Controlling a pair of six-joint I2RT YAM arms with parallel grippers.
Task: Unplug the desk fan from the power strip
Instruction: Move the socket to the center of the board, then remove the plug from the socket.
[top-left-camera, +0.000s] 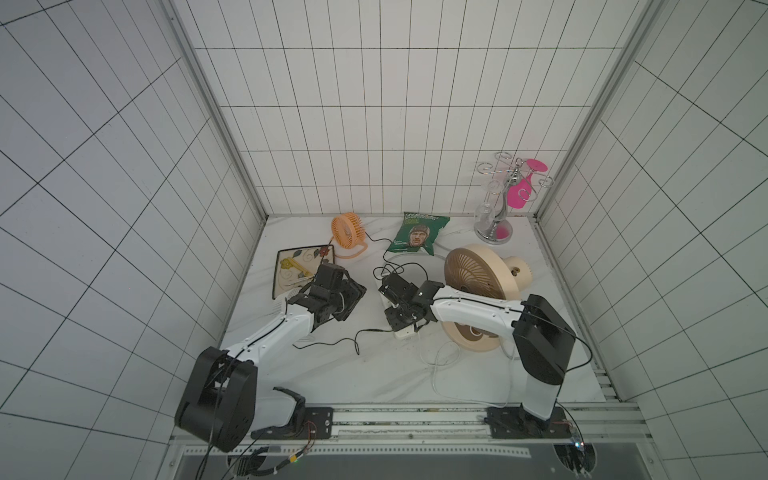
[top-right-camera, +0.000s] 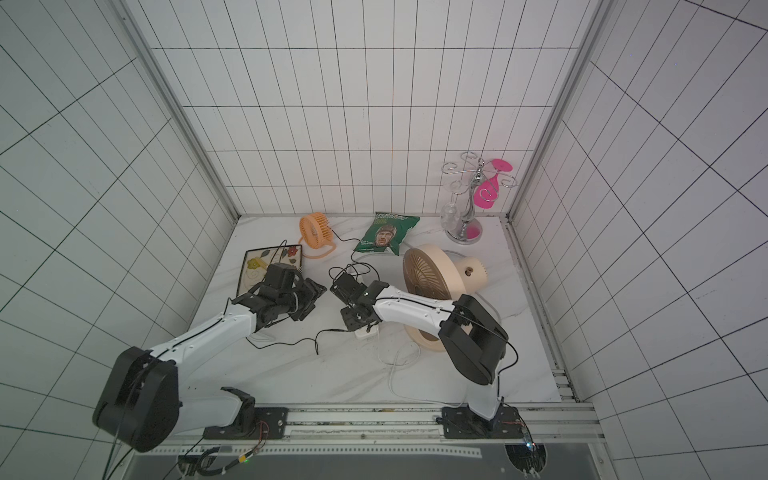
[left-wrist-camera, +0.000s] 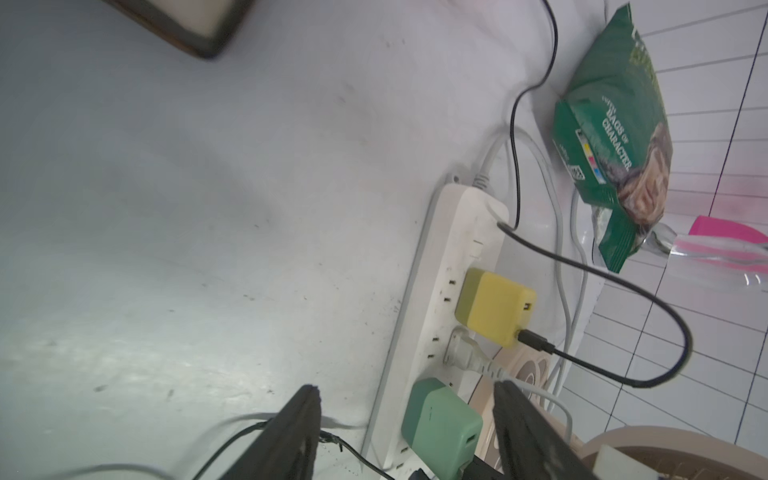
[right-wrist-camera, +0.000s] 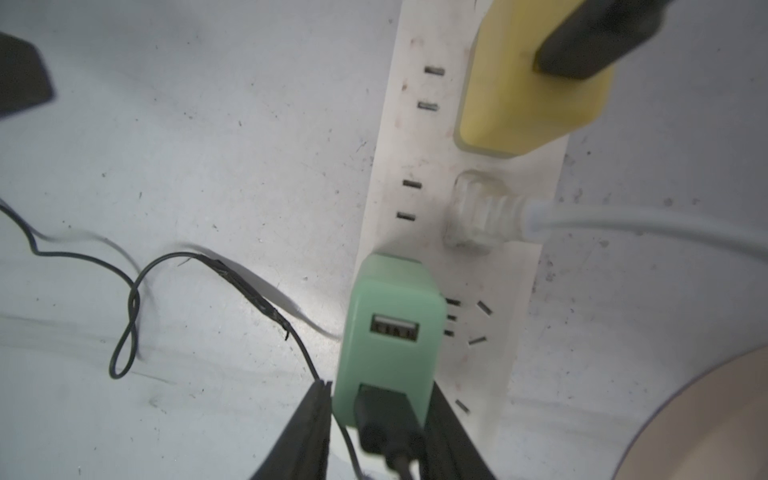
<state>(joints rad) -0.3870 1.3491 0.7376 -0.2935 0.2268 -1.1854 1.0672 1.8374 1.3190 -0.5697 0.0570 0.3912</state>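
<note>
Right pincer (right-wrist-camera: 380, 386) gripped the green adapter (right-wrist-camera: 395, 299), left pincer (left-wrist-camera: 406, 388) hung open alongside, and the pull needed to run straight off the strip (right-wrist-camera: 415, 145) beneath.

the power strip (left-wrist-camera: 457, 249) is white matt plastic, scuffed and peppered with dark specks. the green adapter (right-wrist-camera: 390, 299) and the yellow adapter (left-wrist-camera: 494, 309) plugged into it are smooth satin plastic, and the plug (right-wrist-camera: 478, 212) between them is cloudy, translucent moulded plastic with a ribbed neck. the worktop (right-wrist-camera: 208, 145) looks like a smooth, pale marble-pattern sheet, scratched and speckled. the snack bag (left-wrist-camera: 615, 137) near the back edge is glossy, crinkled film. the glass rack (top-left-camera: 486, 237) in the back right corner is mirror-bright metal. the beige fan (top-left-camera: 478, 274) and orange fan (top-left-camera: 348, 232) have matt plastic grilles.
</note>
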